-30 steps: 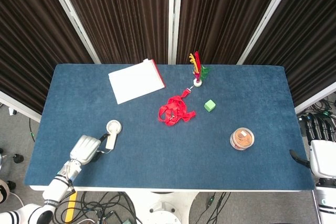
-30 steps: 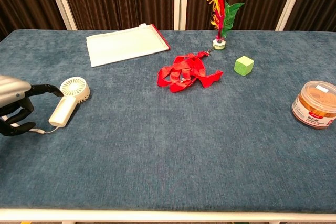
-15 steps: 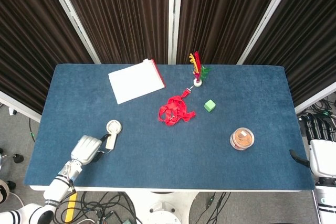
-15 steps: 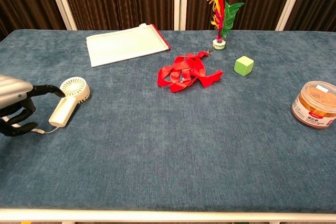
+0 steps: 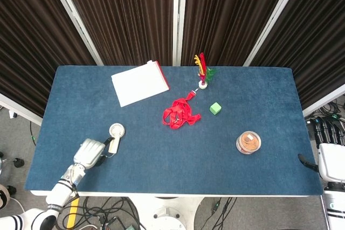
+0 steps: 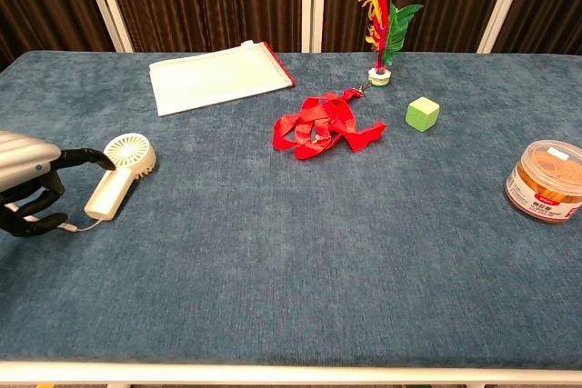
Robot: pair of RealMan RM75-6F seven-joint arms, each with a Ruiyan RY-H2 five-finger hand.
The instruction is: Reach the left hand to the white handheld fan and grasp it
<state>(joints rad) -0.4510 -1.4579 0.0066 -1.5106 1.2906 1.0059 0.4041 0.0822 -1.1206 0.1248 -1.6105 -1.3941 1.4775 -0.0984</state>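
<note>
The white handheld fan [image 5: 115, 136] [image 6: 119, 175] lies flat on the blue table near its front left, round head toward the back and handle toward the front. My left hand [image 5: 89, 153] [image 6: 27, 184] sits just left of the handle with its dark fingers [image 6: 80, 157] curved toward the fan. One fingertip is at the edge of the fan's head; nothing is enclosed. My right hand [image 5: 329, 145] hangs off the table's right edge, its fingers pointing level toward the back, holding nothing.
A white folder with a red edge [image 5: 139, 82] lies at the back left. A tangled red ribbon [image 5: 180, 113], a feather shuttlecock [image 5: 202, 71], a green cube [image 5: 215, 108] and a round clear tub of snacks [image 5: 248, 143] are spread over the middle and right.
My left hand has crept slightly right toward the fan; a fingertip now reaches the fan's head. The fan has barely shifted.
</note>
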